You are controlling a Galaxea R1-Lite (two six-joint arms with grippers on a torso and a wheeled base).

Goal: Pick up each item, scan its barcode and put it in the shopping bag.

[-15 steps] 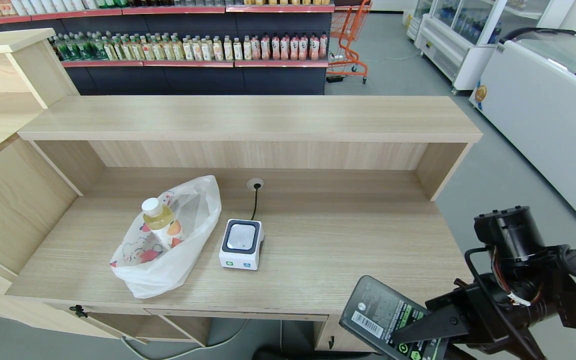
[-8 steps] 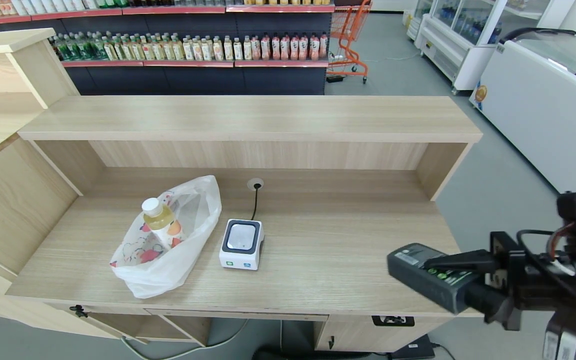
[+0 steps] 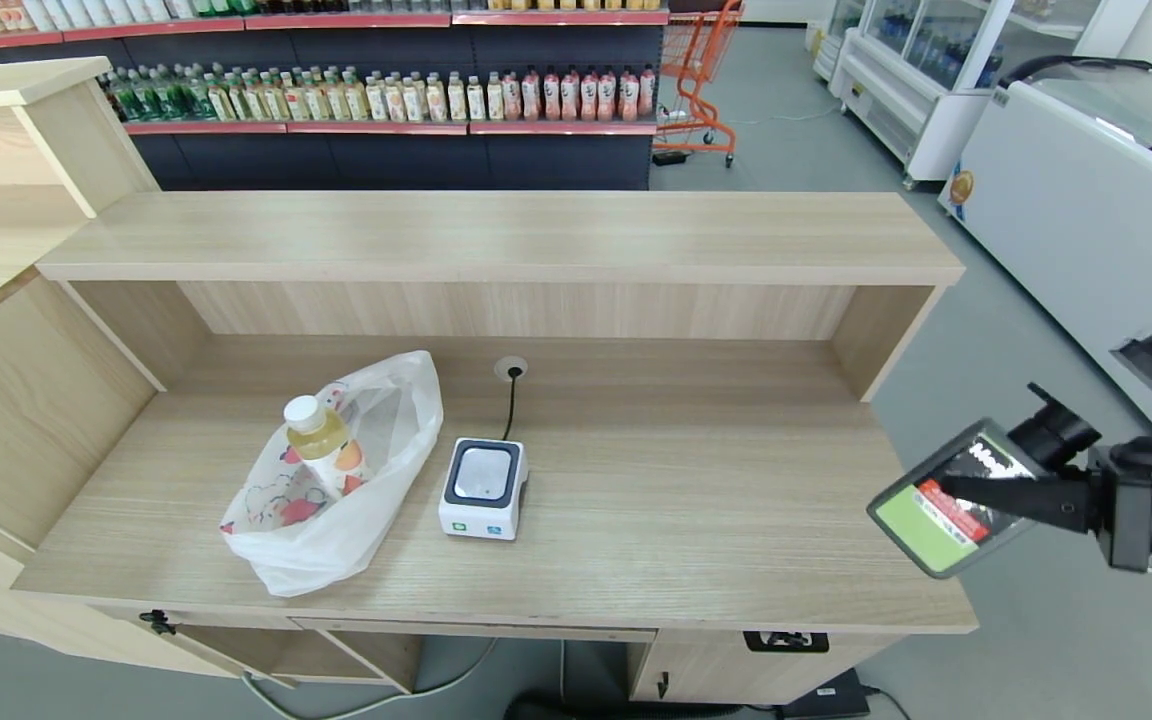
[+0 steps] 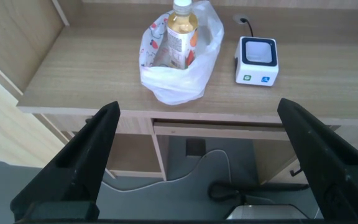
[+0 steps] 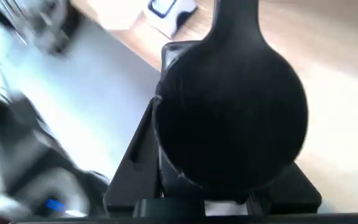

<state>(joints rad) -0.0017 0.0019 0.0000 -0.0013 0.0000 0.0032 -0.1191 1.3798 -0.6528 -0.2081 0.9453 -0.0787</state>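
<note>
The right gripper (image 3: 1001, 492) has its jaws pinching a flat dark packet with a green and red face (image 3: 931, 520), held in the air at the right end of the pale wooden counter (image 3: 696, 520). The left gripper (image 4: 199, 112), jaws spread wide, hangs before the counter's near edge. On the counter, a white plastic shopping bag (image 4: 173, 87) holds a yellow-drink bottle (image 4: 180, 34).
</note>
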